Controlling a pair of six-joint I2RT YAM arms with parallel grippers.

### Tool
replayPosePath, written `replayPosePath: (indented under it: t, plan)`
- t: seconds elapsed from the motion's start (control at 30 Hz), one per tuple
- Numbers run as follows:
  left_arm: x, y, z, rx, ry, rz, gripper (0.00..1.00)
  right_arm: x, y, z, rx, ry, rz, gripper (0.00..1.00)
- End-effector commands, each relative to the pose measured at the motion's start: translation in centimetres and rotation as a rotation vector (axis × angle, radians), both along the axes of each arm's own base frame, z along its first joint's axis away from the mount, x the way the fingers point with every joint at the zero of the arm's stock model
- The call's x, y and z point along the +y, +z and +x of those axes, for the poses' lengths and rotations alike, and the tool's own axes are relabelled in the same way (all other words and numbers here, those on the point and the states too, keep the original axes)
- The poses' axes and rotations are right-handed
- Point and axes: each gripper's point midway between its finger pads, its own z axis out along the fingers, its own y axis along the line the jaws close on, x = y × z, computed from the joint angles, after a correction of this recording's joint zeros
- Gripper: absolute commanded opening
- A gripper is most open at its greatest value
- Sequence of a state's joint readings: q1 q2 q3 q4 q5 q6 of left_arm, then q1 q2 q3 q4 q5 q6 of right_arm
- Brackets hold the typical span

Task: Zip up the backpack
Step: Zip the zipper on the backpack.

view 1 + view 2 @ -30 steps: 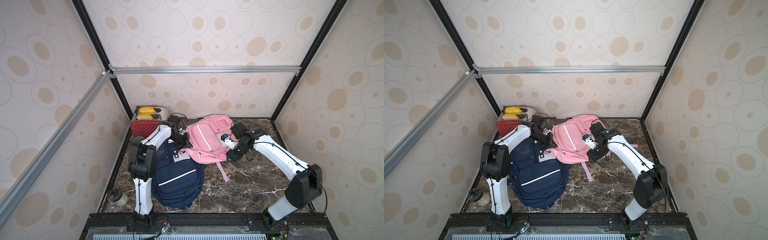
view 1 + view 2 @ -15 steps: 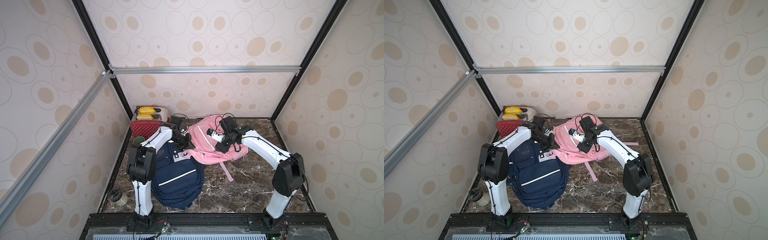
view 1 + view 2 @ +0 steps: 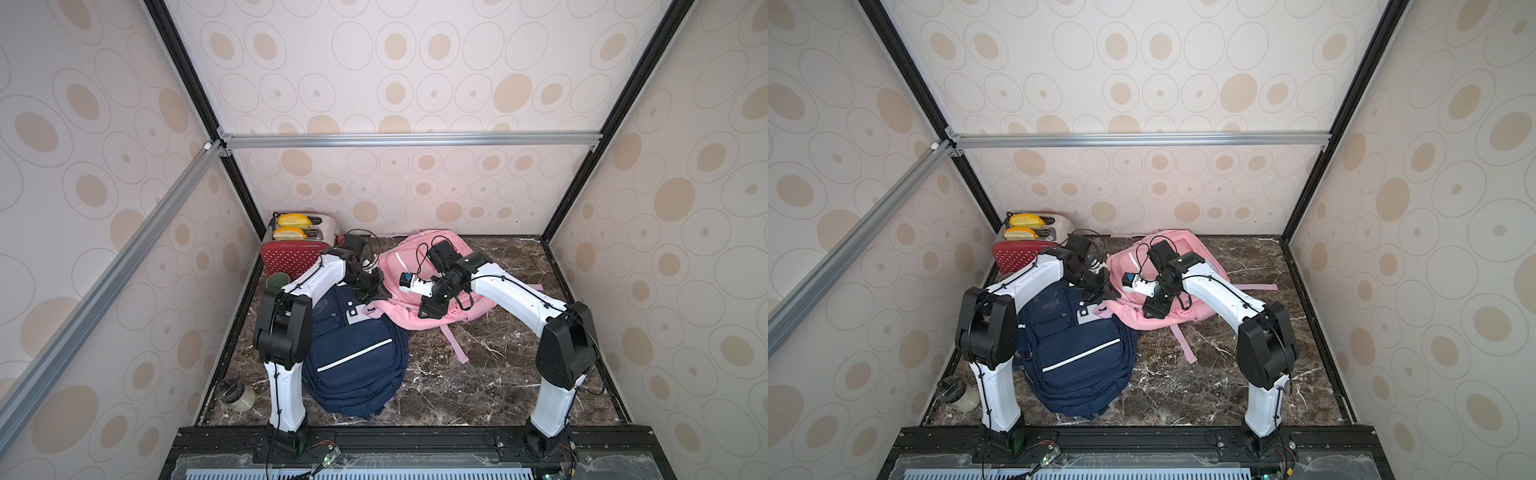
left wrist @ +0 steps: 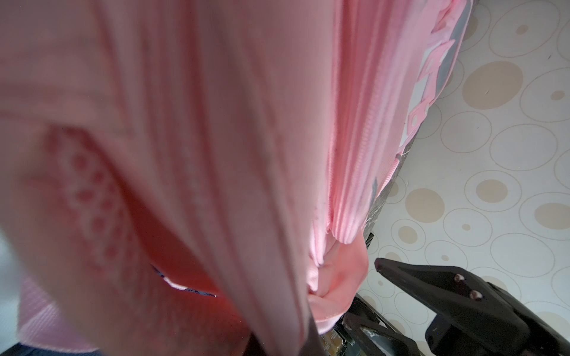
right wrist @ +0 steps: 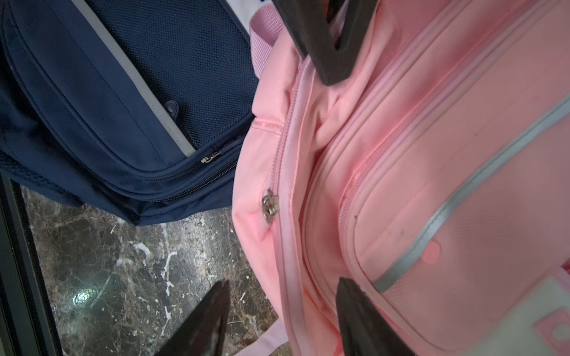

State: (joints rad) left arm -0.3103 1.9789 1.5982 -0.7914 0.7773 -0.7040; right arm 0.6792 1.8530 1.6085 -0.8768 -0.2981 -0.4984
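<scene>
Over the last second the right arm has swung across the pink backpack [image 3: 399, 318] from its outer side towards the left arm, which has hardly stirred. Its right fingers [image 5: 212, 311] stand well apart and hold nothing. Seen from the right wrist, one hangs over the bare marble worktop [image 5: 123, 262] and its partner over the bag's front pocket, so the bag's side seam runs between them. On that seam, just ahead of the tips, sits the small metal zipper pull [image 5: 268, 205], untouched. Whether the teeth either side of it are joined I cannot tell from where I stand. Further along the same seam the left fingers [image 5: 320, 61] are pinched tight on a fold of pink cloth at the bag's corner, and the left wrist view is almost filled with that bunched fabric. In both top views the two sets of fingers sit close together over the edge of the pink bag that faces the left arm. The bag itself lies flat towards the back of the worktop, roughly in the middle, with one strap trailing forward over the marble. Its held corner overlaps the top of a navy backpack [image 3: 353, 361], which lies in front of it beside the left arm. A toaster [image 3: 299, 232] stands in the back left corner
</scene>
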Motion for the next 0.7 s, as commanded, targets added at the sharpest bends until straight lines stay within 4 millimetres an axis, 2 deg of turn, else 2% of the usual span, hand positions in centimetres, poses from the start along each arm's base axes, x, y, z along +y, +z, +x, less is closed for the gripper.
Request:
replayPosePath:
  t: [0.0, 0.1, 0.33, 0.47, 0.53, 0.67]
  plan:
    - [-0.9, 3.1, 0.3, -0.079, -0.014, -0.062, 0.0, 0.5, -1.1, -0.5, 0.057, 0.024, -0.011, 0.56]
    - [-1.0, 3.3, 0.4, -0.082, -0.011, -0.065, 0.0, 0.5, -2.2, -0.2, 0.075, 0.023, -0.038, 0.52]
    - [-1.2, 3.5, 0.7, -0.086, -0.004, -0.081, 0.0, 0.9, -3.5, 0.1, 0.08, 0.019, -0.076, 0.39]
    - [-1.3, 3.4, 0.7, -0.083, -0.002, -0.084, 0.0, 0.9, -3.7, 0.9, 0.071, -0.017, -0.092, 0.17]
    - [-1.2, 3.4, 0.6, -0.082, -0.001, -0.083, 0.0, 0.8, -3.8, 1.2, 0.06, -0.035, -0.107, 0.02]
    - [-1.3, 3.4, 0.7, -0.079, 0.004, -0.091, 0.0, 0.4, -3.8, 1.7, 0.033, -0.069, -0.14, 0.0]
